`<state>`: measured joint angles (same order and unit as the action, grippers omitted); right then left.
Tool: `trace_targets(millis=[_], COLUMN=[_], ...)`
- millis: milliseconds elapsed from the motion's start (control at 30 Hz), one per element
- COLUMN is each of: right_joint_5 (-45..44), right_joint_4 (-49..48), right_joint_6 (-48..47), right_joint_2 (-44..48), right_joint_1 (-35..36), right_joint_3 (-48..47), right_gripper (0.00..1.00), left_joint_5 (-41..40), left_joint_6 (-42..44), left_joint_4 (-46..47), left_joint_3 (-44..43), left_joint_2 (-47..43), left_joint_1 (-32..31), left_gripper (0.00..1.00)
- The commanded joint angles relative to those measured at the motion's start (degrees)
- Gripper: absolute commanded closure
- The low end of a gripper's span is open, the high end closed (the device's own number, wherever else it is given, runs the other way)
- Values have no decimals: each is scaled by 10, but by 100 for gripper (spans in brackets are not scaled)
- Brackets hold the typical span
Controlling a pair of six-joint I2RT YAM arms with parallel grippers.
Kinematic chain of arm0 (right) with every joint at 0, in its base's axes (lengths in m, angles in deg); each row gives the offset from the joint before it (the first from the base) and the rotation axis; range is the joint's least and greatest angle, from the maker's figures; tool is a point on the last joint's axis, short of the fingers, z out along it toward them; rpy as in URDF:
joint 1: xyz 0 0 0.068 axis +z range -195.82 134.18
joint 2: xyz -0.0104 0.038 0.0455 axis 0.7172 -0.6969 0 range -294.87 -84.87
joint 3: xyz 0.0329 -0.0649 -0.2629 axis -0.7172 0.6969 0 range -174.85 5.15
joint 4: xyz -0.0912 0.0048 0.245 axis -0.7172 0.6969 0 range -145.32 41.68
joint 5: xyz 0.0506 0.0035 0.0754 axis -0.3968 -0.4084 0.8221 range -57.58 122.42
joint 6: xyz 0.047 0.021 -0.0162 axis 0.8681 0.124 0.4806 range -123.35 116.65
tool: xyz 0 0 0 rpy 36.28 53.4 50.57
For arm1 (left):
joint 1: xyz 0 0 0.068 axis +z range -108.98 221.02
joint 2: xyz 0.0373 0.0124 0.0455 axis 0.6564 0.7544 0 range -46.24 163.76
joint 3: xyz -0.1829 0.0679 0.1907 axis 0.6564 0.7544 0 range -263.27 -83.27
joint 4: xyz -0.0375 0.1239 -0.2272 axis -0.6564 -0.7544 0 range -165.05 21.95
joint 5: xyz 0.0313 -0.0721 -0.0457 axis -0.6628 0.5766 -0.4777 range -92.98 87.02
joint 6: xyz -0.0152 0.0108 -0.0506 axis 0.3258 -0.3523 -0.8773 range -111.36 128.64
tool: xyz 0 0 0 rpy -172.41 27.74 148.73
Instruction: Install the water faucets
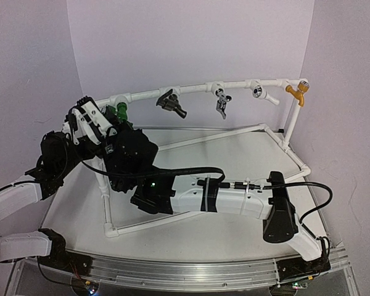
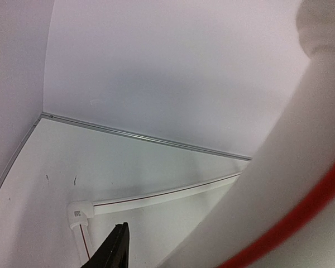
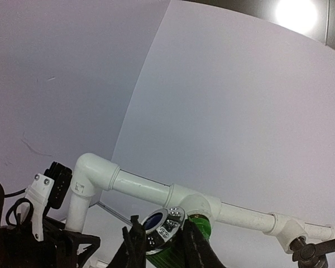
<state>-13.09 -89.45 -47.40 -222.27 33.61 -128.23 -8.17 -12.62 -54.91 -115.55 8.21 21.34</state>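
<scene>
The bright green tap (image 1: pixel 121 111) sits at a tee fitting near the left end of the white top pipe (image 1: pixel 191 90). My right gripper (image 1: pixel 119 122) is shut on it. In the right wrist view my black fingers (image 3: pixel 135 240) clamp its silver round cap, and the green body (image 3: pixel 201 226) meets the tee fitting (image 3: pixel 196 201). The dark brown-black tap (image 1: pixel 171 102) hangs from the pipe further right and shows at the right wrist view's edge (image 3: pixel 308 249). My left gripper (image 1: pixel 89 118) is beside the pipe's left corner. One finger (image 2: pixel 114 249) stands apart from a blurred pipe (image 2: pixel 290 184).
A silver-black tap (image 1: pixel 222 105), a white tap (image 1: pixel 263 94) and an orange-yellow tap (image 1: pixel 298 92) hang from the same pipe to the right. The white pipe frame's lower rails (image 1: pixel 172 219) lie on the table under my right arm. Purple walls close in on three sides.
</scene>
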Motion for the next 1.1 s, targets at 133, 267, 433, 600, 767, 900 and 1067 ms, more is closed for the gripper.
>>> trace_targets(millis=[133,267,433,600,767,900,1067], right_joint_5=[-90,-44,78,121,113,93,39], right_joint_4=[-47,-47,1,66,99,87,0], right_joint_6=[101,112,10,-90,-207,-284,-409], right_joint_2=[74,119,159,184,172,140,42], right_joint_1=[-62,-68,-55,-30,-19,-18,-20], right_joint_3=[79,138,187,207,207,174,60], right_gripper=[82,76,56,33,15,10,9], left_joint_5=[77,75,77,77,76,79,80], left_joint_6=[-115,-114,-112,-110,-109,-110,-111], left_joint_4=[-45,-45,-45,-45,-45,-46,-46], left_joint_3=[-8,-8,-9,-6,-4,-6,-7], left_joint_2=[5,3,2,-1,-3,-2,-2], left_joint_1=[-17,-17,-17,-16,-16,-16,-16], left_gripper=[100,100,100,100,100,100,100])
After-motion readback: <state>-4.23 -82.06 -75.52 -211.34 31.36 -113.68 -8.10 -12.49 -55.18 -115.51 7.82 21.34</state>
